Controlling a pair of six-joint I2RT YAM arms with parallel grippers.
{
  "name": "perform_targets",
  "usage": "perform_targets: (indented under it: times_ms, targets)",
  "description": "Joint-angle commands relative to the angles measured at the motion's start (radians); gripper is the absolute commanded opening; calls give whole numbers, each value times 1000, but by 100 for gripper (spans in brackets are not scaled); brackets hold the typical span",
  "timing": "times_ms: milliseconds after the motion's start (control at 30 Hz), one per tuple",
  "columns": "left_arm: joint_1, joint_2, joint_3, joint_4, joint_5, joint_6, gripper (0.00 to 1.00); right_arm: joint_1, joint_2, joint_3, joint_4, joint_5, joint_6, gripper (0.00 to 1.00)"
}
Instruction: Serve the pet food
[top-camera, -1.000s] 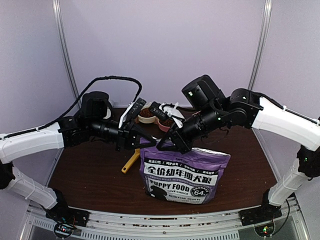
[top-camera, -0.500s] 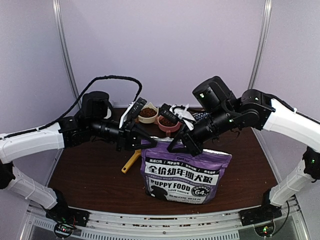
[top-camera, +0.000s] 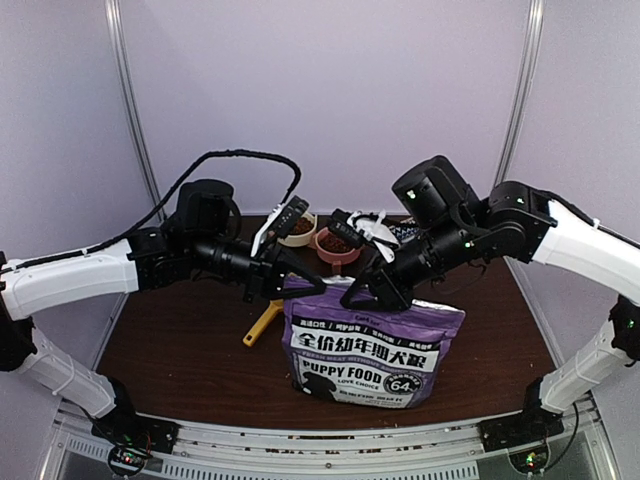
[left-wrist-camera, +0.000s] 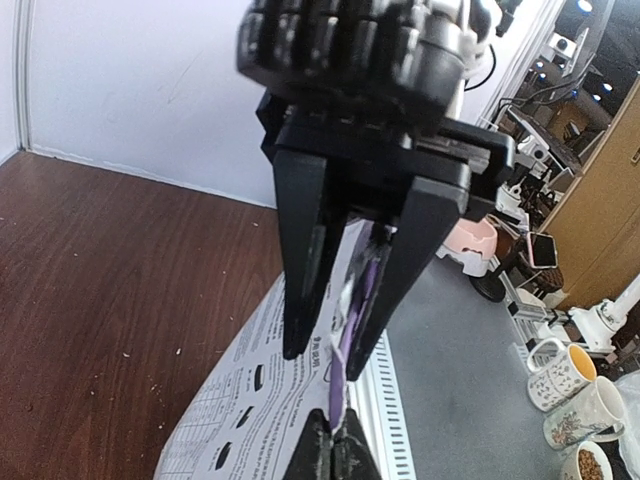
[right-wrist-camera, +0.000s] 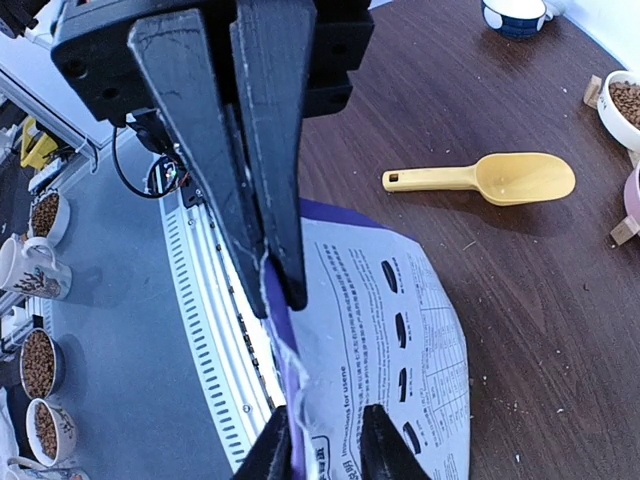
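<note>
The purple pet food bag stands upright near the front of the dark wooden worktop. The left pincer is clamped together on the bag's top left edge. The right pincer has its fingers slightly apart, straddling that same edge. Beyond lies a yellow scoop, then bowls of kibble.

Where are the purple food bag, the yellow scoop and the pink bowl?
purple food bag (top-camera: 372, 352): top view, front panel.
yellow scoop (right-wrist-camera: 524, 177): right wrist view, its hollow.
pink bowl (top-camera: 336, 248): top view, its rim.
</note>
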Motion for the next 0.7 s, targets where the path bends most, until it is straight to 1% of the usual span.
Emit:
perform_targets:
  times_ms: [0, 33, 67, 100, 167, 233, 267, 300, 333, 367, 400, 467, 533, 600, 667]
  targets:
    - [5, -20, -8, 39, -24, 4, 0, -7, -70, -56, -94, 62, 15, 23]
    - [6, -22, -10, 41, -26, 2, 0, -8, -76, -63, -103, 63, 17, 17]
    - [6, -23, -10, 41, -26, 3, 0, -8, -82, -67, -110, 63, 18, 7]
    - [6, -23, -9, 41, -26, 3, 0, -8, -85, -73, -112, 63, 19, 0]
    - [6, -18, 0, 38, -17, 3, 1, -7, -88, -80, -108, 59, 20, 0]
    - [3, -5, 29, 8, -10, 18, 29, -8, -89, -80, -98, 50, 23, 0]
    - [-2, 1, 41, -6, -7, 28, 33, -8, -88, -78, -94, 49, 24, 0]
    - [-7, 8, 53, -21, -6, 41, 32, -8, -86, -73, -90, 49, 24, 0]
    - [-11, 14, 63, -31, -5, 51, 23, -8, -85, -69, -93, 52, 25, 0]
    - [-12, 19, 68, -36, 0, 53, 8, -7, -83, -64, -100, 59, 25, 0]
    - [-11, 19, 69, -42, -5, 56, 0, -8, -85, -60, -112, 68, 25, 2]
    - [-9, 6, 60, -63, -36, 72, 0, -7, -94, -64, -138, 84, 25, 6]
    - [8, -15, 40, -62, -56, 70, 0, -9, -120, -80, -152, 98, 31, 12]
    - [36, -37, 18, -42, -64, 52, 0, -8, -143, -99, -161, 111, 40, 15]
    - [45, -54, 7, -40, -76, 51, 0, -9, -163, -114, -169, 116, 51, 15]
